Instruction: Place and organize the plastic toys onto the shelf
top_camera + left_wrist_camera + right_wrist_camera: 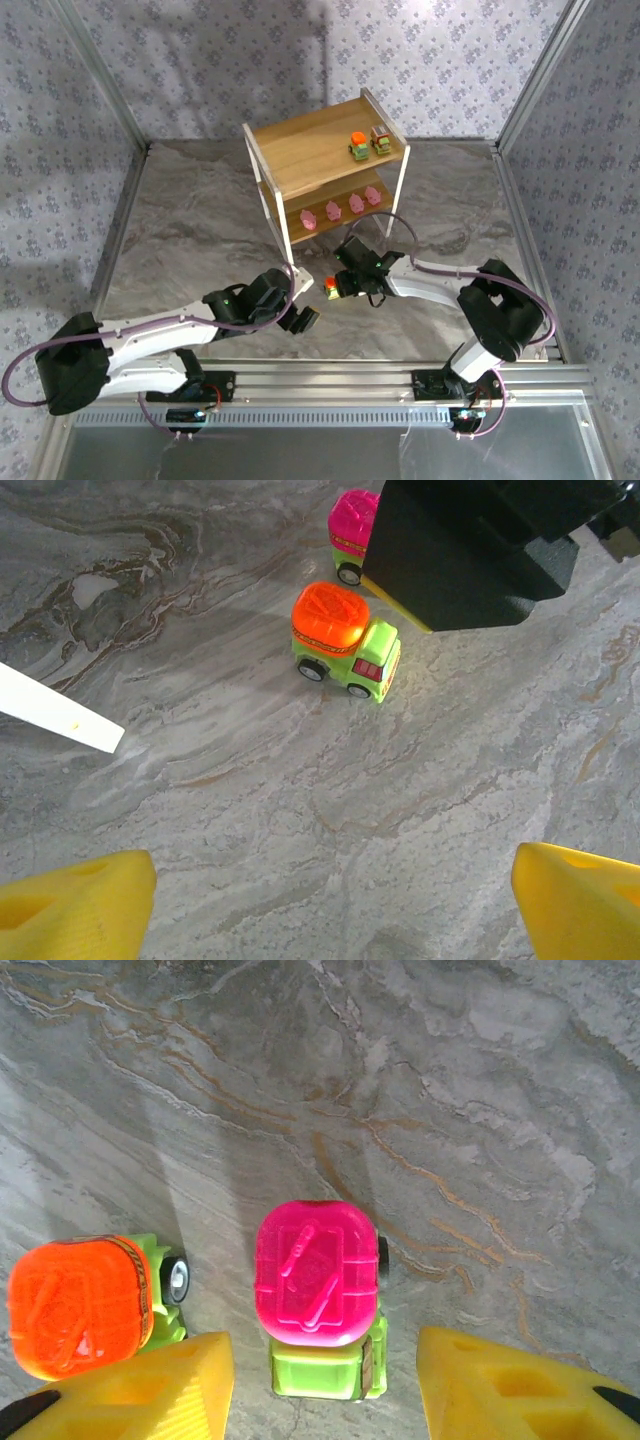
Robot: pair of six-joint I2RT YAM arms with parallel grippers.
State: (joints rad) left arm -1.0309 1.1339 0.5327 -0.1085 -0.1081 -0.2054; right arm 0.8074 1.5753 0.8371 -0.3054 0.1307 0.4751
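Left fingers [75,905]: spread wide, holding nothing, above bare tabletop [300,810] near the loose trucks.
Orange-topped truck [345,640]: on the tabletop, just beside the magenta one.
Magenta-topped truck [318,1290]: on the tabletop, between the right fingers.
Right fingers [500,1390]: parted, straddling that truck, a gap on either side.
Shelf [300,150]: two trucks [358,147] at the top tier's right end; four pink figures [333,211] in a row on the lower tier.
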